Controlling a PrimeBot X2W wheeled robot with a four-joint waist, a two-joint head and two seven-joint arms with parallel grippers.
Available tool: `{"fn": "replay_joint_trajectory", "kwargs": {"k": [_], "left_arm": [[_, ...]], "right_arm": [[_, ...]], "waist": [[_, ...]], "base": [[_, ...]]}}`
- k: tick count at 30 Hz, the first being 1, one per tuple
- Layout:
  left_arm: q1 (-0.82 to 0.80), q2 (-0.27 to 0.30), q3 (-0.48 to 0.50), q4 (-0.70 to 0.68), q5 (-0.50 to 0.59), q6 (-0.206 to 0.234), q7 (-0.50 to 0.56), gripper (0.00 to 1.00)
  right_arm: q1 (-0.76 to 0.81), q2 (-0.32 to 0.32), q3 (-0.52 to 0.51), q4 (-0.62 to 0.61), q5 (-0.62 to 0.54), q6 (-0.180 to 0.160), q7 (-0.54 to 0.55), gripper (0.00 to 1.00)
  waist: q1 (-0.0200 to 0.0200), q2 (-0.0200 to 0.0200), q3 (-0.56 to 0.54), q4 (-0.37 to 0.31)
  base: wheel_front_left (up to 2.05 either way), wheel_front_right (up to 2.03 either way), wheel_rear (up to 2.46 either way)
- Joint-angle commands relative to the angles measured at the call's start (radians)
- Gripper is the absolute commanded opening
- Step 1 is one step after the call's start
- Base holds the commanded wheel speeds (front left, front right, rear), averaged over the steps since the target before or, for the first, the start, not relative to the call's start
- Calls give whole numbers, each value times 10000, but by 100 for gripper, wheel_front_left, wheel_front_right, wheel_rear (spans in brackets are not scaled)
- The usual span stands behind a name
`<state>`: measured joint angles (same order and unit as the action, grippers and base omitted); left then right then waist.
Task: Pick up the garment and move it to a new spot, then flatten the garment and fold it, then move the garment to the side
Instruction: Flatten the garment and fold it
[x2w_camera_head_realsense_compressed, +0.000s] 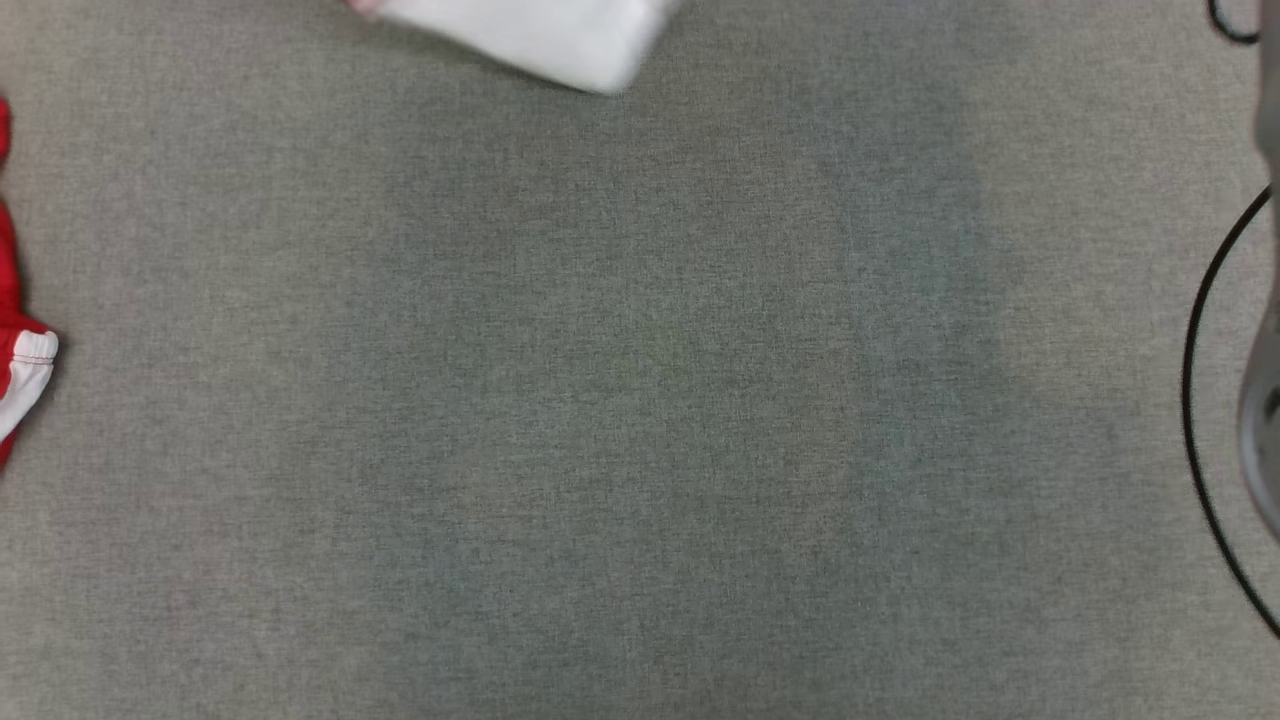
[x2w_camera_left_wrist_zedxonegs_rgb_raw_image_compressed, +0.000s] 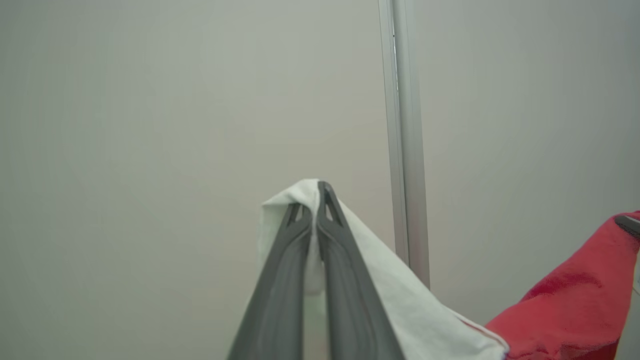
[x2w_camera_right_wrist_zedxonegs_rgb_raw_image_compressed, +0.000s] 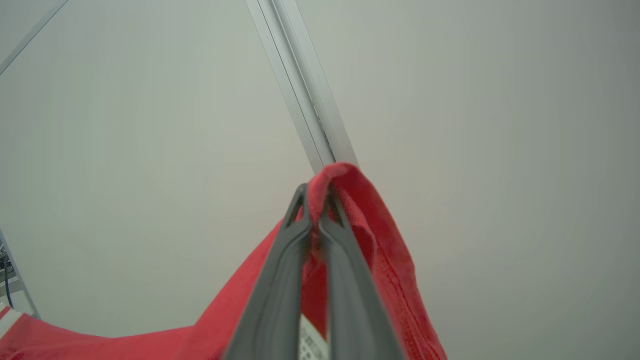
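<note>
1. At the head view's right edge, a black cable (x2w_camera_head_realsense_compressed: 1195, 400) loops over the grey tabletop (x2w_camera_head_realsense_compressed: 640, 400); a blurred white shape (x2w_camera_head_realsense_compressed: 540, 35) sits at the top edge.
2. An aluminium post (x2w_camera_left_wrist_zedxonegs_rgb_raw_image_compressed: 407, 150) stands behind the left end effector (x2w_camera_left_wrist_zedxonegs_rgb_raw_image_compressed: 312, 192).
3. The garment (x2w_camera_right_wrist_zedxonegs_rgb_raw_image_compressed: 380, 240) is red with white trim, held up between both end effectors.
4. Left end effector clenched on the white part; right end effector (x2w_camera_right_wrist_zedxonegs_rgb_raw_image_compressed: 312, 197) clenched on the red hem.

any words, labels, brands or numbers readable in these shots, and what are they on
white tag sewn on the red garment, right wrist view: dark print, too small and blurred to read
no other words, numbers or signs can be made out in any view
</note>
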<state>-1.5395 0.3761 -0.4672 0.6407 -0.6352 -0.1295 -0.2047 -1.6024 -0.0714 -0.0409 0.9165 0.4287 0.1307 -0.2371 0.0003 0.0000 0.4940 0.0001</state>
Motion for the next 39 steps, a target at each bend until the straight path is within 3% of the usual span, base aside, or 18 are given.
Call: {"fn": "replay_joint_trajectory", "kwargs": {"k": [1, 7, 13, 16, 20, 27, 34, 39], "left_arm": [[-606, -99, -249, 259, -142, -12, -147, 0], [-1329, -167, -994, 645, -526, -12, -464, 0], [-410, -14, -1657, 655, -948, -11, -596, 0], [365, 102, -1459, 326, -1100, -13, -615, 0], [1728, 202, -991, -277, -974, -11, -610, 0], [5675, 203, 379, -2145, -405, 249, -614, 0], [9489, -360, 1600, -3815, 7, 604, -615, 0], [11730, -786, 1917, -4264, 300, 607, -616, 0]], "right_arm": [[-533, -66, -113, 391, 9, 2, -92, 0], [-1036, -181, -13, 1029, -24, 2, -231, 0], [-87, -122, 395, 1106, 155, 2, -284, 0], [767, -92, 438, 624, 340, 2, -289, 0], [1964, -5, 602, -49, 495, 2, -286, 0], [5351, 159, 1037, -1866, 1080, 2, -287, 0], [8634, 165, 1078, -3064, 1556, 3, -286, 0], [10638, -84, 1169, -3309, 1717, 2, -287, 0]], "waist": [[-3, 0, 69, -7], [-3, 0, 179, 44], [-3, 0, 260, 87], [-3, 0, 247, 56], [-3, 0, 146, -3], [-3, 0, -454, -172], [-3, 0, -1261, -53], [-3, 0, -2023, 83]], "base": [[0, 0, 0], [0, 0, 0], [0, 0, 0], [0, 0, 0], [0, 0, 0], [0, 0, 0], [0, 0, 0], [0, 0, 0]]}}
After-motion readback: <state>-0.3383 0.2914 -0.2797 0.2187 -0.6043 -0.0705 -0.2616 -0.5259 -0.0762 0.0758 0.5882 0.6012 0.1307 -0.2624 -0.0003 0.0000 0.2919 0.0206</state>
